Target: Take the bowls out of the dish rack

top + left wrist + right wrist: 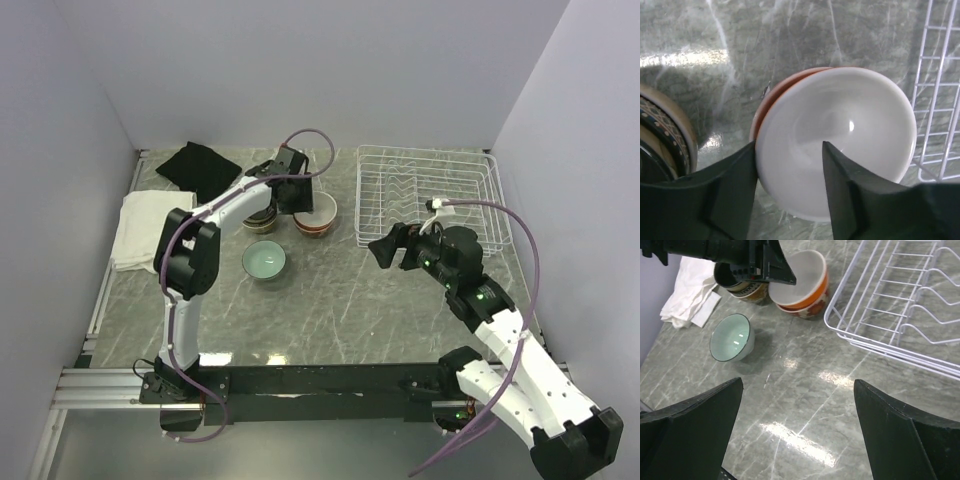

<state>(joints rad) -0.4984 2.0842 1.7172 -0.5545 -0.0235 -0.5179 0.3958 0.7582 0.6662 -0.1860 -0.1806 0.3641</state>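
A white-lined orange bowl [316, 215] [850, 130] [802, 275] stands on the table just left of the dish rack [430, 195] [940, 100] [900, 305]. My left gripper [300, 195] [789, 145] straddles its left rim, one finger outside and one inside, with the jaws apart and a gap round the rim. A patterned dark bowl [260, 218] [660, 135] [740, 285] sits to its left, and a pale green bowl [264, 260] [731, 337] nearer to me. No bowl shows in the rack. My right gripper [390, 248] [798, 381] hangs open and empty over bare table.
A folded white cloth [140, 228] [687, 295] lies at the left edge and a black cloth [200, 165] at the back left. Grey walls close in the table on three sides.
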